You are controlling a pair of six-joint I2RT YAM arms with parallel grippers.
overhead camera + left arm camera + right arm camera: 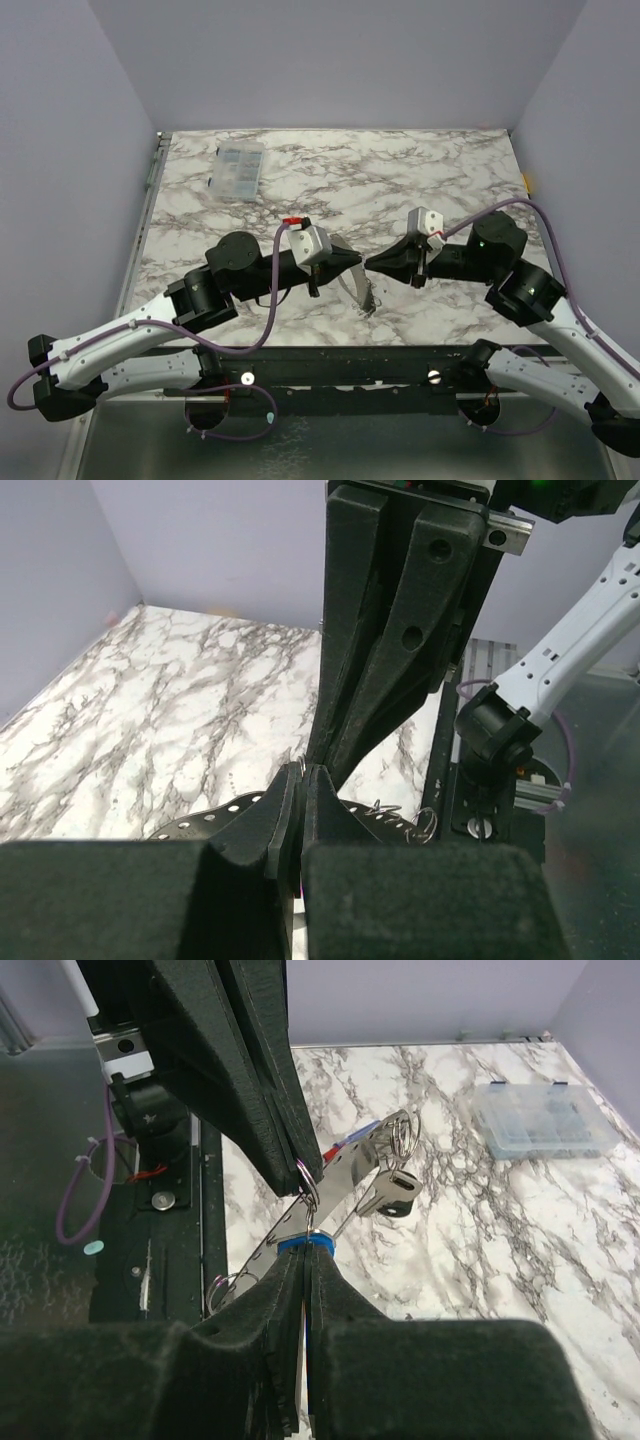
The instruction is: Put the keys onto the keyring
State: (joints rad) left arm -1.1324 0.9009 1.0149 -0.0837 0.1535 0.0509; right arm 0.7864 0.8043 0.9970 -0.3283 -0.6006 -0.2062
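Both grippers meet tip to tip above the near middle of the table. My left gripper (pixel 352 260) (pixel 300 775) is shut on the thin metal ring (pixel 298 766) (pixel 308 1182) of the keyring. The keyring's pale perforated band (pixel 361 291) (pixel 345 1170) (pixel 200 820) hangs below the tips. My right gripper (pixel 378 263) (pixel 306 1258) is shut at the same metal ring. A dark-headed key (pixel 392 1188) hangs from another ring (pixel 402 1132) on the band's far end.
A clear plastic box (pixel 240 168) (pixel 540 1120) lies at the far left of the marble table (pixel 450 180). Other small rings (pixel 425 823) hang along the band. The metal mounting rail (pixel 340 375) runs along the near edge.
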